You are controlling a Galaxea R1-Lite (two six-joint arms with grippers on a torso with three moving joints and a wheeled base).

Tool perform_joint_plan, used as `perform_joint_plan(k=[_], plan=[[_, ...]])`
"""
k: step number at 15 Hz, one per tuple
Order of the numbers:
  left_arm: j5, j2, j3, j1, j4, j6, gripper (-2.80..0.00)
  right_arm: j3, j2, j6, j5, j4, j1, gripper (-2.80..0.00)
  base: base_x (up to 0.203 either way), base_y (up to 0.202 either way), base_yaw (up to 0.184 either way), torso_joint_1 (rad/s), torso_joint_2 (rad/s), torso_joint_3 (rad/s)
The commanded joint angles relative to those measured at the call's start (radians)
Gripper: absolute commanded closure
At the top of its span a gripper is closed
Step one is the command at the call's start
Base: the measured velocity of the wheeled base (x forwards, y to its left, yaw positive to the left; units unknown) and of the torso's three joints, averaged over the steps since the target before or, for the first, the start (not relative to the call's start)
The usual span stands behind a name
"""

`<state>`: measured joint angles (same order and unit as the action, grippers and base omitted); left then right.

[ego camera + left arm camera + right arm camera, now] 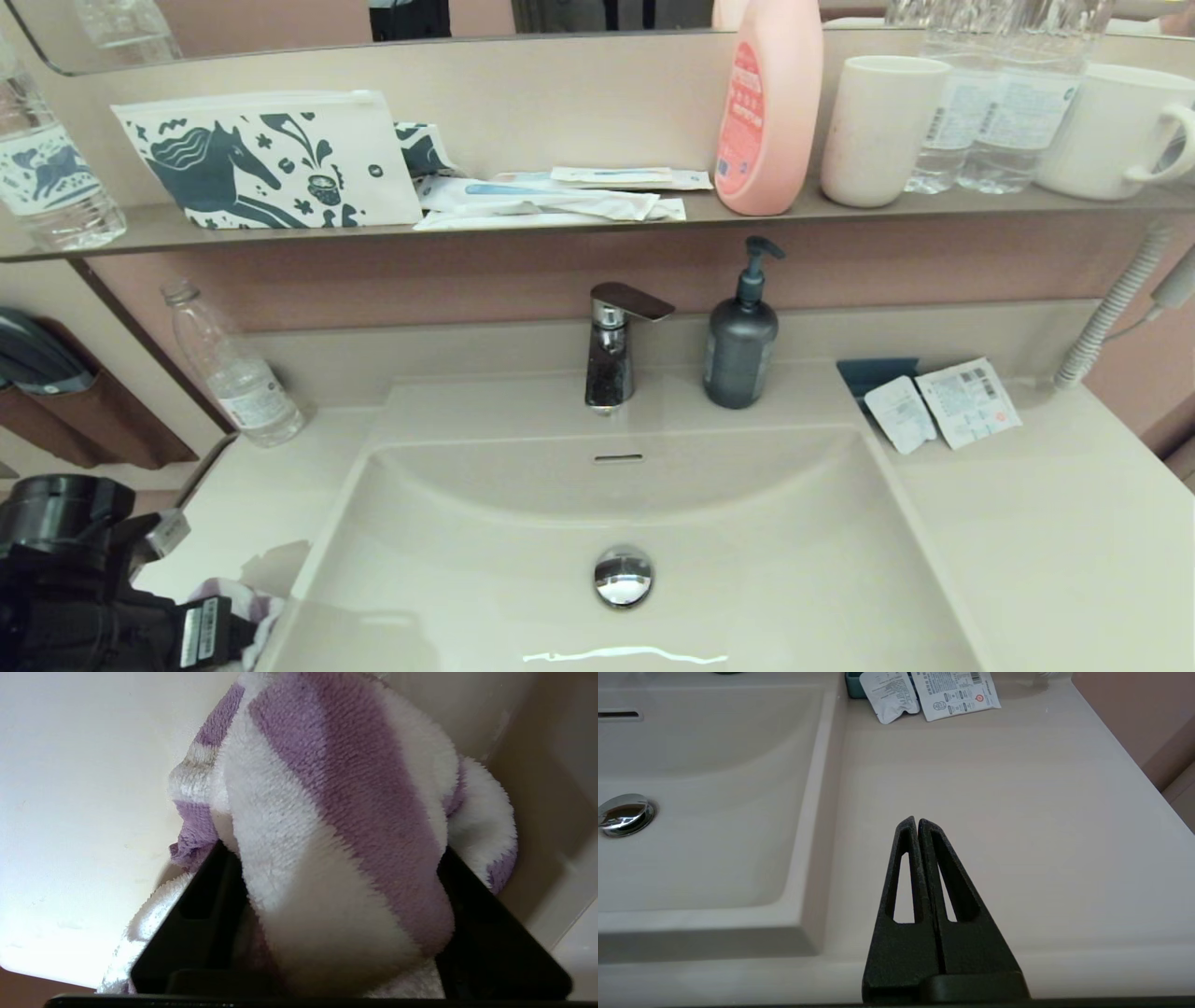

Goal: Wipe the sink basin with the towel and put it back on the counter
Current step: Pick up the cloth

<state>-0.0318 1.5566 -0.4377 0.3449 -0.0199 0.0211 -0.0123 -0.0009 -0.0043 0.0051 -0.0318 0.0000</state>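
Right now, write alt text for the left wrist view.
A purple-and-white striped towel bulges between the left hand's two black fingers, filling most of the picture. The pale beige counter lies beneath it.

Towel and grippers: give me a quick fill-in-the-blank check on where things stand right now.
1. The towel has white and ____ stripes.
2. The towel sits between the fingers of the ____ gripper.
3. The right gripper hovers over the counter with its fingers ____.
4. The sink basin has a chrome ____ at its bottom.

Missing words: purple; left; shut; drain plug
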Motion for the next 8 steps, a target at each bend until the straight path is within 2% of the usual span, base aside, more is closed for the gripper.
perform_joint_plan(k=[1, 4, 8], plan=[[0.004, -0.005, 0.002, 0.001, -0.004, 0.002, 0.0, 0.0, 0.001, 0.0, 0.0, 0.0, 0.0, 0.0, 0.0, 0.0, 0.0, 0.0, 0.0, 0.0], [0.011, -0.067, -0.017, 0.004, -0.02, 0.036, 0.0, 0.0, 0.001, 0.0, 0.0, 0.0, 0.0, 0.0, 0.0, 0.0, 0.0, 0.0, 0.0, 0.0], [0.013, -0.16, -0.162, 0.005, -0.258, 0.031, 0.0, 0.0, 0.001, 0.0, 0.001, 0.0, 0.0, 0.0, 0.0, 0.0, 0.0, 0.0, 0.0, 0.0]])
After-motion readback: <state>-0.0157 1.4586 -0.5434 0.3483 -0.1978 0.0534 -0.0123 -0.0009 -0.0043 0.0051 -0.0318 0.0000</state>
